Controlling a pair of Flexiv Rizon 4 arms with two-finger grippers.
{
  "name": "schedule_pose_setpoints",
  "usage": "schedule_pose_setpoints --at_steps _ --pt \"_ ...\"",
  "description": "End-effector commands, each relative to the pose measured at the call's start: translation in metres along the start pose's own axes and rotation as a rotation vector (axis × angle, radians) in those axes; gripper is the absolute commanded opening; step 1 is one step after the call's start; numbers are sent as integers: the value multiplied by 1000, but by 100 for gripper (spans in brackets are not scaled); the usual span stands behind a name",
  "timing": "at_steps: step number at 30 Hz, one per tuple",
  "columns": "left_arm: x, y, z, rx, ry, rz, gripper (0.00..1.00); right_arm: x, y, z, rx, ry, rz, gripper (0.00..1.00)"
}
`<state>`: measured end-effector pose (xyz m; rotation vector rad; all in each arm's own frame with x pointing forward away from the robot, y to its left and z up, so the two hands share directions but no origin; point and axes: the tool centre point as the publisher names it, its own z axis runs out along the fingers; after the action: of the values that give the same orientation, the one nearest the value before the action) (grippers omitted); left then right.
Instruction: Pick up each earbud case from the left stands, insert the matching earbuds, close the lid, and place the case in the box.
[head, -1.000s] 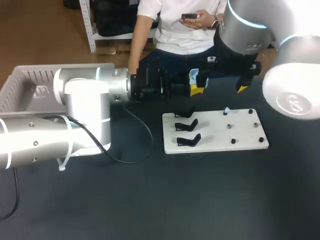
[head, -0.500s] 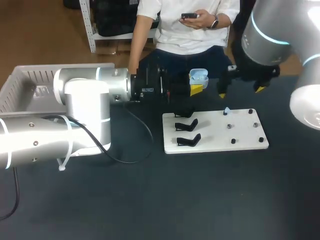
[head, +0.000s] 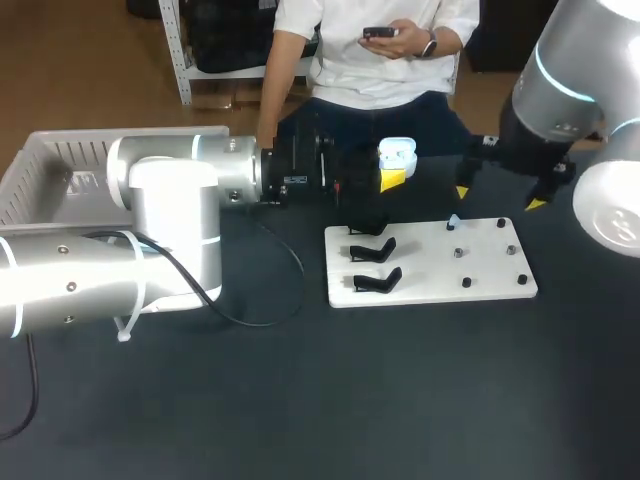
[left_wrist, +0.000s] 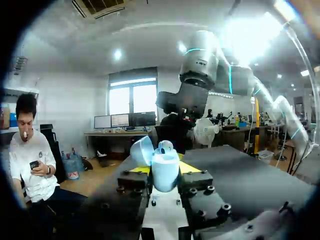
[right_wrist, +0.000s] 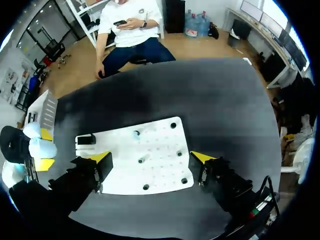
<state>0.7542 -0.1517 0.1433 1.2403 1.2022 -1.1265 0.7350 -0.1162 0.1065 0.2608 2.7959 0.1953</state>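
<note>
now the right gripper (head: 500, 197), fingers wide, has swung from the open earbud case (head: 397, 153) held by the left gripper (head: 394, 172) to over the board (head: 430, 290), likely for another earbud (head: 453, 221).

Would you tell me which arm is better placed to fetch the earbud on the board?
Right: the right gripper, open, hangs over the board by the earbud; the left gripper is shut on the open case.
</note>
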Motion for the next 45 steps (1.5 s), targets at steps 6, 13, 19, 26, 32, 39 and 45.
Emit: schedule_pose_setpoints --at_steps 6,13,19,26,32,39,45 --pt "1 -1 0 -5 -6 5 0 -17 13 37 -68 106 117 100" --pt "1 -1 0 -5 -6 5 0 -19 15 45 -110 144 200 100" --pt "1 -1 0 -5 -6 5 0 -14 16 54 -138 156 244 100" --pt "1 -1 0 -5 -6 5 0 -12 24 66 -154 183 264 100" --pt "1 -1 0 -5 -6 5 0 -10 30 69 -172 197 252 80" --pt "1 -1 0 -5 -6 5 0 -5 30 72 -188 198 254 64" --pt "1 -1 0 -5 -6 5 0 -1 29 76 -200 198 256 54"
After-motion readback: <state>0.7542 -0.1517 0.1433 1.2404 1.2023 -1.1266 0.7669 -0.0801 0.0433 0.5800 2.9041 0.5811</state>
